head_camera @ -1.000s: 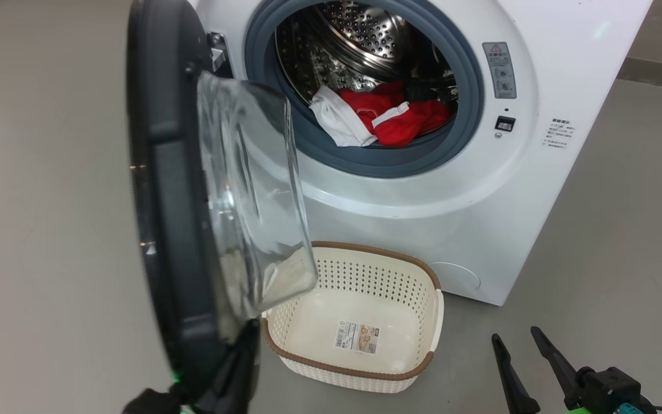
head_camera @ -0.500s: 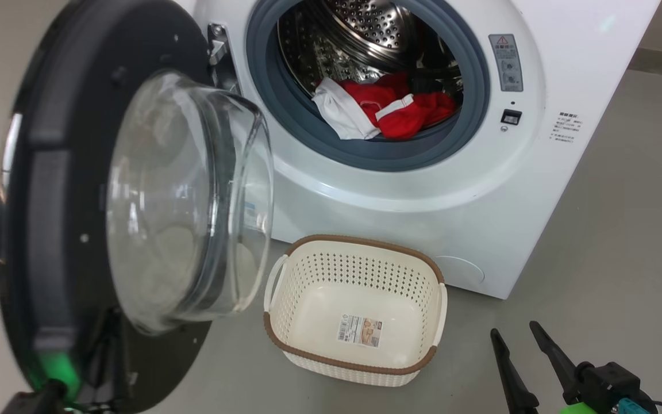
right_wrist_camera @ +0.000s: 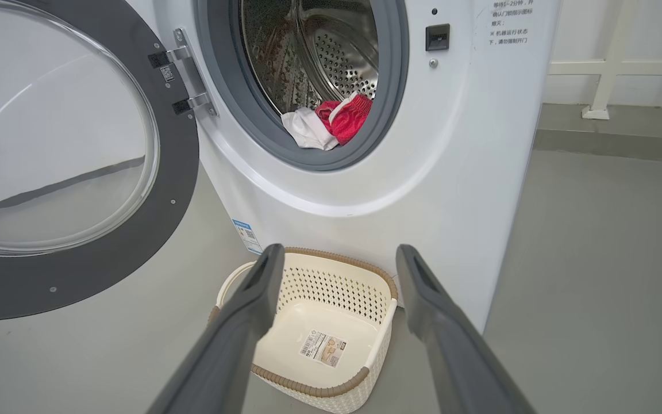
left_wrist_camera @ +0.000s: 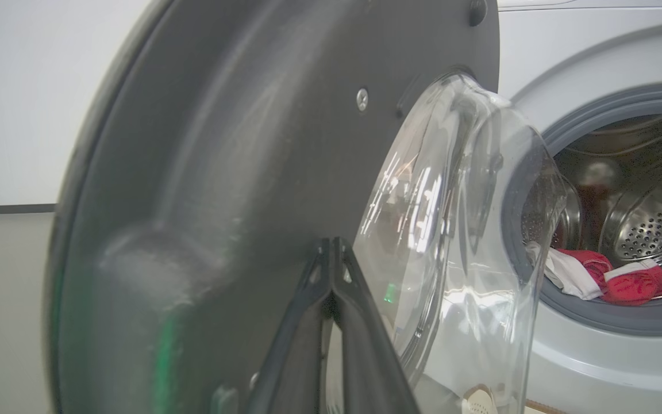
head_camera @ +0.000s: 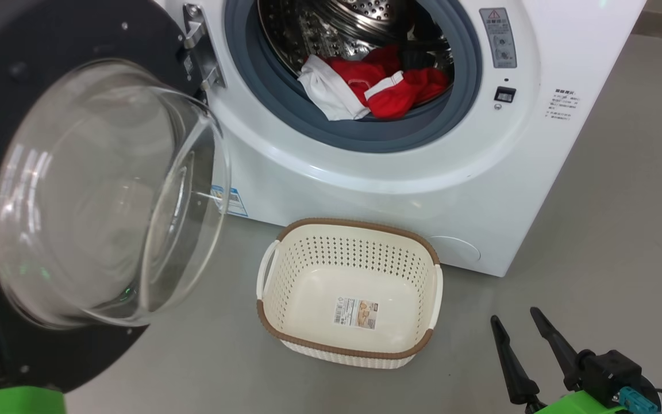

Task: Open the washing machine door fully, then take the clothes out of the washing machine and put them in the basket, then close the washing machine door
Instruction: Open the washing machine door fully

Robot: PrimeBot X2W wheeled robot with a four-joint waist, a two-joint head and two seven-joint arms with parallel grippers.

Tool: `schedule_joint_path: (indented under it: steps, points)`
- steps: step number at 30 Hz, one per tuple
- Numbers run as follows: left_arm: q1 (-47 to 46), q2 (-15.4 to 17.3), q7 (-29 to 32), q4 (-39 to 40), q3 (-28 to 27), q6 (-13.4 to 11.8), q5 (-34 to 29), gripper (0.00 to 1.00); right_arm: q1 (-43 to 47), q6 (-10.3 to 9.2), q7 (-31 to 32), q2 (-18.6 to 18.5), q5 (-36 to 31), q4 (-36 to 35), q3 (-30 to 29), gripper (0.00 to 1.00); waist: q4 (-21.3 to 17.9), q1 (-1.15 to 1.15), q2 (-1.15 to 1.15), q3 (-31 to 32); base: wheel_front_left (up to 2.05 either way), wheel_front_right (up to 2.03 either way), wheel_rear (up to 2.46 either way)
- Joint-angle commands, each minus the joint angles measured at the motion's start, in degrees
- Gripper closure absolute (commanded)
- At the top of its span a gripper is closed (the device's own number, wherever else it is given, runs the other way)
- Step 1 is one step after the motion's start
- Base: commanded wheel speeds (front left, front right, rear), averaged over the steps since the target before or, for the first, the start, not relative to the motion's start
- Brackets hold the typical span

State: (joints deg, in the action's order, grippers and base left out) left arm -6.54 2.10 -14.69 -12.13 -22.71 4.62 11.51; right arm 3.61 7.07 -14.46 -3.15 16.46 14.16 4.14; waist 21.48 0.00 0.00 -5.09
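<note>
1. In the drum mouth, clothes lie above the basket.
2. Right gripper, wide open and empty, sits nearer, below-right of them.
3. Left gripper, closed on nothing, tips at the door.

Two long dark grey fingers of the right gripper rise from the bottom edge, spread wide with nothing between them. Framed in their gap, a small cream perforated plastic basket with a brown rim stands on the grey floor, just beside the big white front-loading washing machine. Its round black-rimmed glass door is swung wide to the left. Bright red and white clothes lie at the front of the perforated steel drum, draped onto the grey rubber gasket.
</note>
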Motion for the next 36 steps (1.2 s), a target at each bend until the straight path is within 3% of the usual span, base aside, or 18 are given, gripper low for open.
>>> schedule_joint_path:
  steps: [1, 10, 21, 29, 36]
  points:
    - [-3.29, 2.62, -0.31, 0.23, -4.39, 0.17, -0.54, 1.0, -2.64, 0.42, -0.53, -0.66, -0.81, -1.6, 1.04, 0.0, -0.25, 0.0, 0.0, -0.71, 0.0, 0.0, 0.0]
    - [-9.93, 5.8, -0.31, -6.53, -12.27, 1.41, -2.08, 1.0, -4.21, 0.42, -0.53, -1.12, -1.43, -1.63, 1.48, 0.0, -1.01, 0.0, 0.0, -3.4, 0.0, 0.0, 0.0]
    - [-14.24, 8.52, -0.31, -12.88, -15.83, 2.51, -3.89, 1.0, -5.27, 0.42, -0.54, -1.47, -1.94, -1.71, 1.74, 0.0, -2.23, 0.0, 0.0, -5.43, 0.0, 0.0, 0.0]
    - [-14.27, 7.99, -0.31, -14.06, -16.67, 2.78, -4.79, 1.0, -5.17, 0.42, -0.54, -1.28, -1.92, -1.55, 1.5, 0.0, -2.44, 0.0, 0.0, -4.54, 0.0, 0.0, 0.0]
    - [-10.52, 6.36, -0.31, -11.15, -13.59, 2.85, -4.35, 1.0, -4.41, 0.42, -0.54, -1.04, -1.43, -1.45, 1.27, 0.0, -2.31, 0.0, 0.0, -1.78, 0.0, 0.0, 0.0]
